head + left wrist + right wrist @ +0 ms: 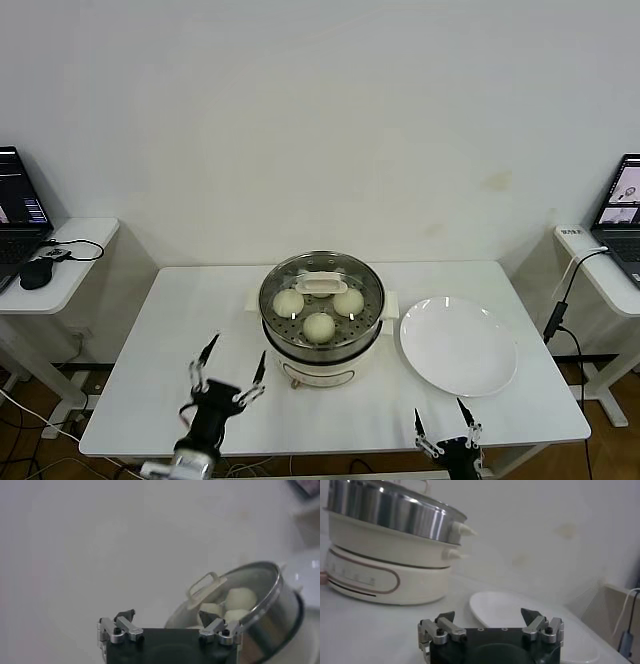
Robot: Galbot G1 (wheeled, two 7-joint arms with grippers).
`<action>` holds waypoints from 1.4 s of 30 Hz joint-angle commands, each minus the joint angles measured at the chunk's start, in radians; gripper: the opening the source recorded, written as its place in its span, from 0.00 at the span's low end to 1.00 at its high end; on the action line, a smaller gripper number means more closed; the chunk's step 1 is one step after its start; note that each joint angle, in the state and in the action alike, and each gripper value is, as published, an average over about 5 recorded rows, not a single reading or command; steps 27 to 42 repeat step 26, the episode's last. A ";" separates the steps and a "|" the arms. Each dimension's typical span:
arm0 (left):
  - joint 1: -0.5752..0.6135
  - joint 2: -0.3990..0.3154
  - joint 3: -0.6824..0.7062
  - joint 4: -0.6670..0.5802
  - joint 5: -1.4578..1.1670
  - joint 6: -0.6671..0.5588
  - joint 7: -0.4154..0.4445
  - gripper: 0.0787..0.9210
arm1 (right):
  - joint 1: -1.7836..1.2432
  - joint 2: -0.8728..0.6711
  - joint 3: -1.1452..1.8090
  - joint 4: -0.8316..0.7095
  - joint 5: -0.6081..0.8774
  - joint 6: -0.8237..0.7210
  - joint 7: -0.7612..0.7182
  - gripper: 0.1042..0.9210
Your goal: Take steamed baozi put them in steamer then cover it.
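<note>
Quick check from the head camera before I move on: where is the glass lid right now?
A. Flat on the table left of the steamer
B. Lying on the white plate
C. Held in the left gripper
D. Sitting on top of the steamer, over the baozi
D: the cover sits on the steamer with the baozi visible through the glass, while the plate is bare and the left gripper stands open, holding nothing.
</note>
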 commanded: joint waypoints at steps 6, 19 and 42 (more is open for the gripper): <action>0.255 -0.092 -0.094 0.126 -0.355 -0.320 -0.058 0.88 | -0.106 -0.125 -0.025 0.166 0.232 -0.167 -0.109 0.88; 0.259 -0.153 -0.068 0.106 -0.318 -0.255 -0.072 0.88 | -0.122 -0.097 -0.030 0.203 0.229 -0.192 -0.143 0.88; 0.256 -0.158 -0.082 0.115 -0.290 -0.216 -0.055 0.88 | -0.122 -0.090 -0.013 0.212 0.225 -0.219 -0.133 0.88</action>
